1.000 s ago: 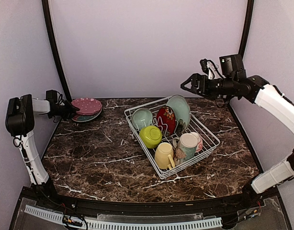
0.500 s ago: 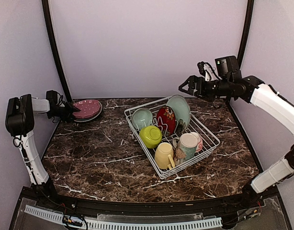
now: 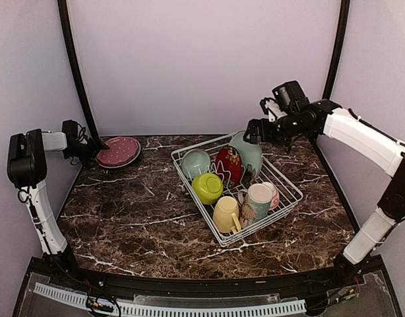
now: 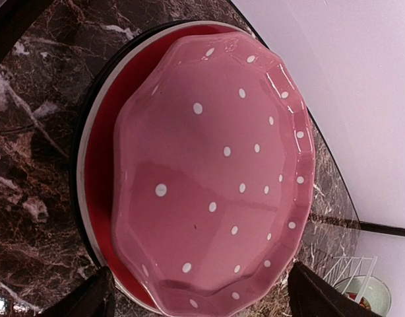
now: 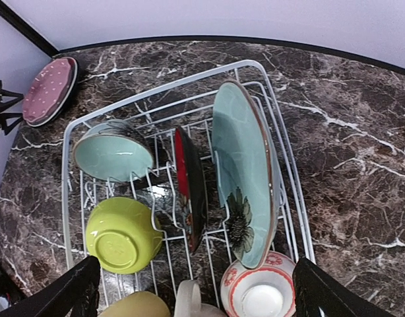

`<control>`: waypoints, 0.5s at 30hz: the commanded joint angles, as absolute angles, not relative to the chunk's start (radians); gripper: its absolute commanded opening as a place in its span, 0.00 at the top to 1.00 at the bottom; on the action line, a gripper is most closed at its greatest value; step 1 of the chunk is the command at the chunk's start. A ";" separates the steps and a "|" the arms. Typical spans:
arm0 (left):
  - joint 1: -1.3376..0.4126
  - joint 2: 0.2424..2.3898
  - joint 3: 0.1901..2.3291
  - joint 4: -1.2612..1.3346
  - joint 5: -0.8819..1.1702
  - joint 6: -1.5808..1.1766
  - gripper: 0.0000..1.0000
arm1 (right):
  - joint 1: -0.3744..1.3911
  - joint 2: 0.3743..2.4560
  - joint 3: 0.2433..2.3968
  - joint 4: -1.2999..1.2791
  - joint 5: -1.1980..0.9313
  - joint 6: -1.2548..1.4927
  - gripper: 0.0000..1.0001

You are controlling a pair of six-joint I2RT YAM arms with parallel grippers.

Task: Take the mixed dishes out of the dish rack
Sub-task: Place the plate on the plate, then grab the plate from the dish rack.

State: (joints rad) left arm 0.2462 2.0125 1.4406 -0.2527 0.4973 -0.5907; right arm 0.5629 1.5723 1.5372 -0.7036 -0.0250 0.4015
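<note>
- I see a dark brown marble table (image 3: pixel 136 211) with white veins.
- Behind it, I see a pale lilac backdrop (image 3: pixel 202 59).
- Two black poles (image 3: pixel 74 66) flank it.
- I spot a white slotted strip (image 3: pixel 189 308) along the near edge.

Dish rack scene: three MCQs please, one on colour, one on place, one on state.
1. The overturned bowl in the dish rack is: A red; B lime; C white.
2. Where is the pink dotted plate? A in the rack; B on a red plate on the table; C in a claw.
3. The pale green plate is: A lying flat; B broken; C standing on edge.
B: its lime base faces up. B: it tops the stack outside the rack. C: it stands on its rim in the rack.
</note>
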 commanded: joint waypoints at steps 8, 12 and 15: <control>0.249 1.895 1.445 -0.307 0.505 -0.577 0.01 | 0.590 1.752 1.707 -0.863 0.226 0.330 0.05; 0.240 1.836 1.436 -0.288 0.527 -0.565 0.01 | 0.589 1.814 1.745 -0.863 0.235 0.314 0.12; 0.209 1.782 1.433 -0.281 0.536 -0.548 0.01 | 0.589 1.865 1.782 -0.862 0.241 0.309 0.20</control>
State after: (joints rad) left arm 0.2398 1.8969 1.4422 -0.2863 0.5098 -0.5823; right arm 0.5819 1.8126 1.7206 -0.8532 0.2016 0.3237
